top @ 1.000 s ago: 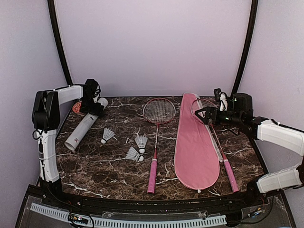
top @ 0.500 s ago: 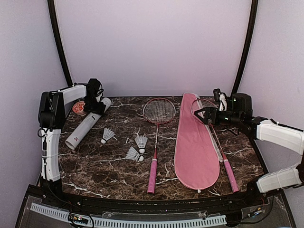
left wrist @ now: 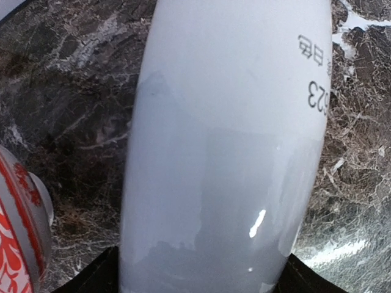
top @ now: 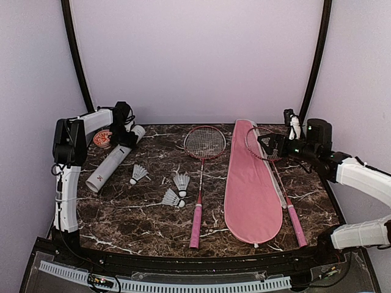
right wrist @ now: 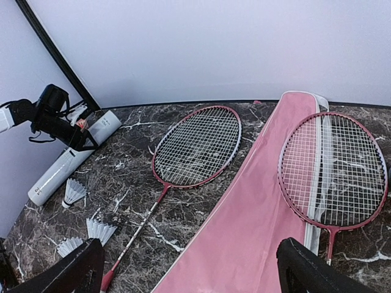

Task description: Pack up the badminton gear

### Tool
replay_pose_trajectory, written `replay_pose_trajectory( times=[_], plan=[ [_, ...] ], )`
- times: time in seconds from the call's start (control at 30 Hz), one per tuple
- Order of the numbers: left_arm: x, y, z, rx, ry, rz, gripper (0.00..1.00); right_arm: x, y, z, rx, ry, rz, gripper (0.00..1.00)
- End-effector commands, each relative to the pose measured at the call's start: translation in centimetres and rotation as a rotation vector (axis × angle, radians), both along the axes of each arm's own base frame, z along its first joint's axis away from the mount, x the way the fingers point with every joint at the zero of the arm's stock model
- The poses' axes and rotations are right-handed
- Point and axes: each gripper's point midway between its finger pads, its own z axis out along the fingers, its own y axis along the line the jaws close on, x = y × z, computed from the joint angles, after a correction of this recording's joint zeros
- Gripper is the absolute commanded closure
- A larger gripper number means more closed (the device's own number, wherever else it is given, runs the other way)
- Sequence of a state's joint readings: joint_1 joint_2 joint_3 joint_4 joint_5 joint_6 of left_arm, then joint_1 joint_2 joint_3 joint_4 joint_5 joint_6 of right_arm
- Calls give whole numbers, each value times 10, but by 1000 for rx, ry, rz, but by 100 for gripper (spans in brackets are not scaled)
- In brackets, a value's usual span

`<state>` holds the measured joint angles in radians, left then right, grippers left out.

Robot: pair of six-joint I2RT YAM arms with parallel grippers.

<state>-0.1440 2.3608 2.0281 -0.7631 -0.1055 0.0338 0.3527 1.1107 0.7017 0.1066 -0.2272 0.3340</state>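
A long white tube (top: 113, 162) lies at the back left, and my left gripper (top: 124, 135) is shut on its far end. In the left wrist view the tube (left wrist: 226, 152) fills the gap between both fingers. Three white shuttlecocks (top: 138, 173) (top: 181, 182) (top: 172, 198) lie beside it. One red racket (top: 204, 142) lies mid-table with its pink handle toward me. A second racket (top: 263, 141) rests with its head on the pink bag (top: 250, 195). My right gripper (top: 269, 145) hangs open above that racket head (right wrist: 333, 171), holding nothing.
A round red-and-white patterned lid (top: 102, 138) sits just left of the tube's far end, close to the left gripper. Black frame posts (top: 76, 55) rise at both back corners. The table's right edge runs close past the second racket's handle (top: 296, 223).
My left gripper's jaws have narrowed onto the tube, whose far end has shifted slightly right. The right gripper has drawn back to the right, away from the bag's middle.
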Motion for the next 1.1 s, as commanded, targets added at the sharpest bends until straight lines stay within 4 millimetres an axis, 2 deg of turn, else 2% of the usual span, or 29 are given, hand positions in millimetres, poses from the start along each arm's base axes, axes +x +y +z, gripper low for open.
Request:
replay_pose_trajectory(
  times=[0.0, 0.17, 0.27, 0.33, 0.4, 0.47, 0.6, 0.7, 0.77, 0.9, 1.07],
  plan=[
    [-16, -6, -20, -16, 97, -32, 16, 1, 0, 18, 37, -63, 4, 1],
    [-18, -8, -20, -24, 105, -44, 12, -2, 2, 19, 49, -64, 20, 1],
    [-18, -11, -13, -40, 100, -44, 22, -4, 4, 20, 60, -70, 30, 1],
    [-18, -16, -1, -65, 80, -39, 30, -4, 5, 20, 74, -69, 36, 1],
    [-15, -19, 20, -96, 27, -34, 39, -4, 6, 23, 108, -66, 34, 1],
    [-12, -21, 51, -120, -49, -30, 45, -5, 7, 27, 133, -82, 47, 1],
    [-11, -28, 98, -178, -156, -37, 48, -3, 16, 36, 136, -90, 96, 1],
    [-14, -40, 145, -264, -250, -57, 48, -4, 22, 48, 152, -107, 136, 1],
    [-20, -52, 184, -349, -330, -87, 49, -7, 25, 60, 163, -128, 161, 1],
    [-48, -86, 261, -520, -531, -206, 49, -23, 37, 94, 242, -177, 254, 1],
    [-109, -133, 324, -668, -738, -384, 49, -46, 57, 133, 303, -236, 395, 1]
  ],
)
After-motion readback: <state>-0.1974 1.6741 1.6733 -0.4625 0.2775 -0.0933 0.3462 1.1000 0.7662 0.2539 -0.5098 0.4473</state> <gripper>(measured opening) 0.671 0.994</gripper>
